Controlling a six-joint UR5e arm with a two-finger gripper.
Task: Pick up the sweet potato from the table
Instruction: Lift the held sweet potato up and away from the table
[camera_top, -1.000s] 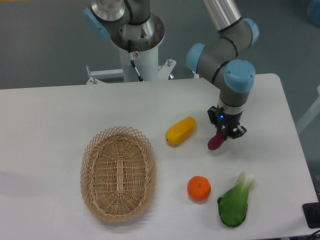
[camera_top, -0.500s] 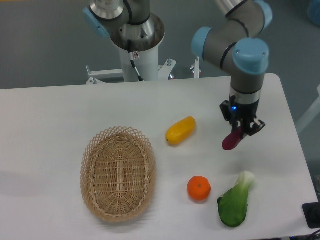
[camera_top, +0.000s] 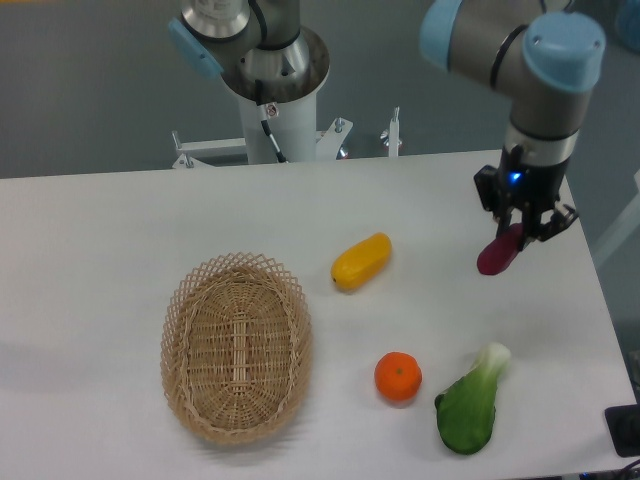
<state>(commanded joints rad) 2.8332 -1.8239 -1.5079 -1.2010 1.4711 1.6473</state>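
Presently, the gripper (camera_top: 520, 236) hangs over the far right part of the table (camera_top: 110, 230), its two dark fingers closed around the upper end of the sweet potato (camera_top: 497, 256). The sweet potato is a small dark reddish-purple tuber, held tilted, its lower end pointing down and to the left. It appears to be clear of the white surface, though the single view does not settle this beyond doubt. A blue light shows on the gripper body just above the fingers. The arm (camera_top: 540, 90), grey with light blue joint caps, descends from the upper right corner of the view to the wrist. The robot's base column (camera_top: 270, 70) stands beyond the far edge of the table, left of centre. On the table, an oval woven basket (camera_top: 236, 345) lies at the near left, well apart from the gripper. A yellow oblong fruit (camera_top: 361, 261) lies near the middle of the table, just right of the basket's far end. A round orange (camera_top: 398, 376) sits nearer the camera, below the yellow fruit. A green leafy vegetable with a pale stalk (camera_top: 468, 400) lies just right of the orange, near the table's near right edge. A dark object (camera_top: 624, 430) shows at the lower right corner of the view; its nature cannot be determined.
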